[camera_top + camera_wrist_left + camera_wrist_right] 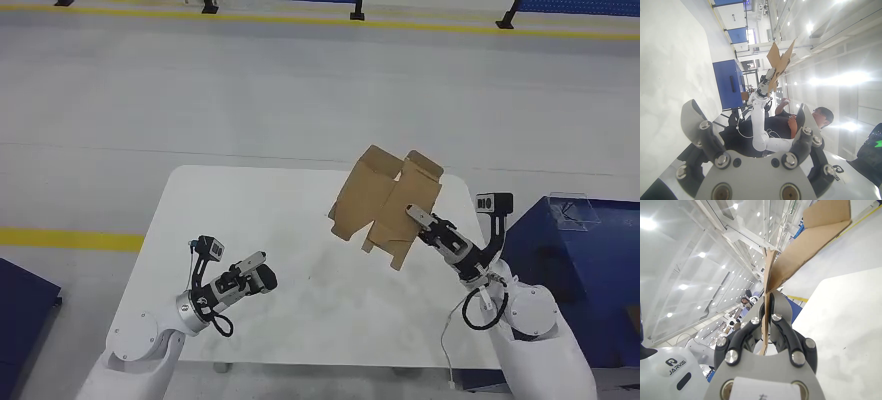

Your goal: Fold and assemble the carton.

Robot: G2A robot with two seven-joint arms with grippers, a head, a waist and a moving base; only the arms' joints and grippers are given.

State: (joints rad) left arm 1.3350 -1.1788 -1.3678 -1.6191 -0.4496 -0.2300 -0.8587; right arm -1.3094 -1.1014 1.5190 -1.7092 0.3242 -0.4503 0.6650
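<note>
Carton (385,205) of brown cardboard, partly unfolded, is held in the air over the far right part of a white tabletop (300,220). Nearest the robot, the left gripper (265,275) hovers above the near left part of the tabletop, well apart from the cardboard; its fingers (694,117) are spread wide with nothing between them. Farther in and to the right, the right gripper (418,215) is clenched on a lower flap of the carton: in the right wrist view a thin panel edge runs straight down between the two closed fingers (780,306), while another panel fans out above them. The carton stands tilted, clear of the tabletop, with its creased panels and top flaps leaning toward the far edge. A blue cabinet (590,260) stands just beside the tabletop's right edge. Beyond the tabletop lies grey floor (300,100), with a yellow line (300,20) across it far off.
</note>
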